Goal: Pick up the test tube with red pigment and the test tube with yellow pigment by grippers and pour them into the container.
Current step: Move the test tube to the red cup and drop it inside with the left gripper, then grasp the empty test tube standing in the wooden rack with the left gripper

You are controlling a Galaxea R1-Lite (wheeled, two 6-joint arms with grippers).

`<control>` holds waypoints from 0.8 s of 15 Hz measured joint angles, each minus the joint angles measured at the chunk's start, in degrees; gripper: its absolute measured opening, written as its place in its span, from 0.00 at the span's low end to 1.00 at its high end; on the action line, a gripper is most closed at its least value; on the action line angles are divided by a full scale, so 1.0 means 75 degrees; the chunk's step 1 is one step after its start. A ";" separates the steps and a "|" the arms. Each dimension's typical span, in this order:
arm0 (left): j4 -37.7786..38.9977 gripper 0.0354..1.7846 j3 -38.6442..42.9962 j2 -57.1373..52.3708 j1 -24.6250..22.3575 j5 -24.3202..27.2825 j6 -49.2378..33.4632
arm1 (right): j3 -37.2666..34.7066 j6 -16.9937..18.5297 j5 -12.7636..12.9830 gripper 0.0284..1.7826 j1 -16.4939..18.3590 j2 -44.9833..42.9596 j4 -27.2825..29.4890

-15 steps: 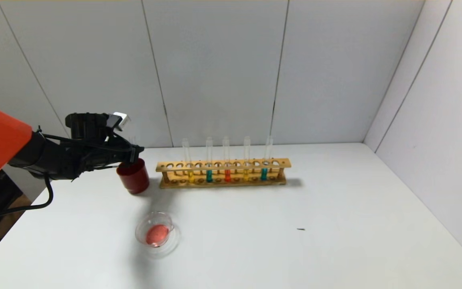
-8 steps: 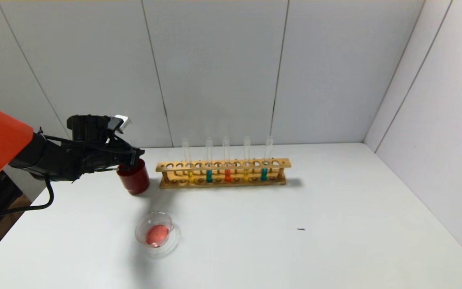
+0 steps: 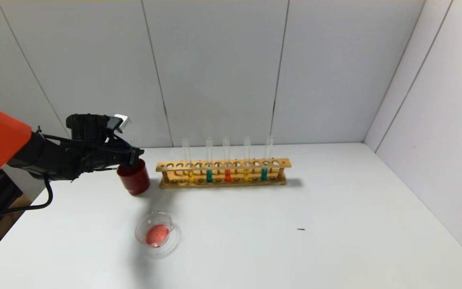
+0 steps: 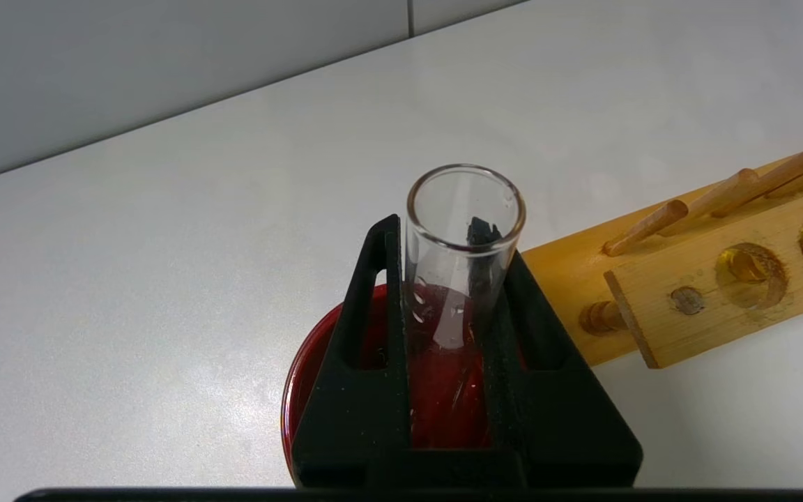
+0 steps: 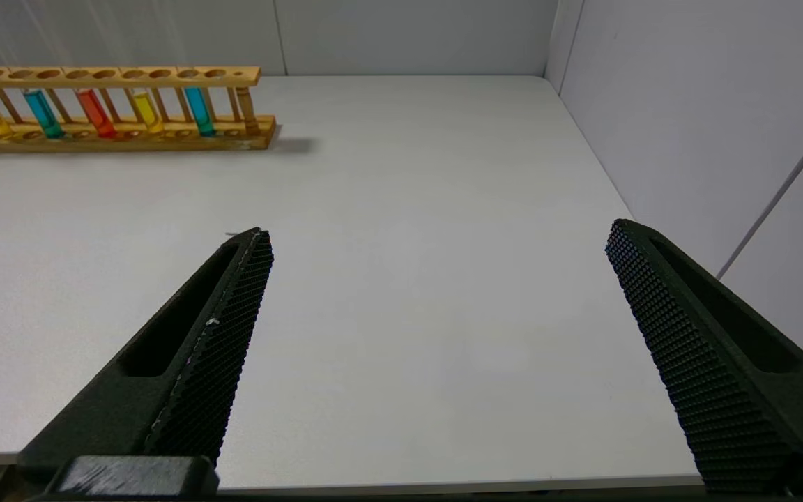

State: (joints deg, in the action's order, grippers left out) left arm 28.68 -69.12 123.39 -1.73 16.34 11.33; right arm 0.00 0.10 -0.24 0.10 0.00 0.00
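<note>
Left gripper [image 4: 454,293] is holding a clear test tube [image 4: 461,230] in the dark red cup [image 3: 134,176], fingers [image 4: 366,328] clamped on the glass from both sides; the tube is standing upright between them, its open mouth rising past the fingertips, its lower end hanging inside the cup; no liquid column is showing in it. The wooden rack [image 3: 223,173] is sitting just beyond the fingers on the right; the test tube with red pigment [image 3: 227,173] and a test tube with yellow pigment [image 3: 246,172] are standing in it. The container [image 3: 155,233] is lying nearer the robot than the fingers, holding pinkish-red liquid. Right gripper [image 5: 436,279] is hovering over bare table [image 5: 408,209], fingers spread wide apart, gripping nothing.
</note>
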 joint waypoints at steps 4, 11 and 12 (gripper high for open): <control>0.0026 0.24 0.0000 -0.0042 0.0011 0.0011 -0.0005 | 0.0000 0.0000 0.0000 0.98 0.0000 0.0000 0.0000; 0.0026 0.83 0.0054 -0.0219 0.0011 0.0003 -0.0011 | 0.0000 -0.0003 0.0000 0.98 0.0000 0.0000 0.0000; 0.0029 0.88 0.0059 -0.0242 0.0011 0.0000 -0.0011 | 0.0000 0.0000 0.0000 0.98 0.0000 0.0000 0.0000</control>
State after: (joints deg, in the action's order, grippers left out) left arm 28.90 -68.68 121.58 -1.65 16.34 11.24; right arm 0.00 0.10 -0.24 0.10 0.00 0.00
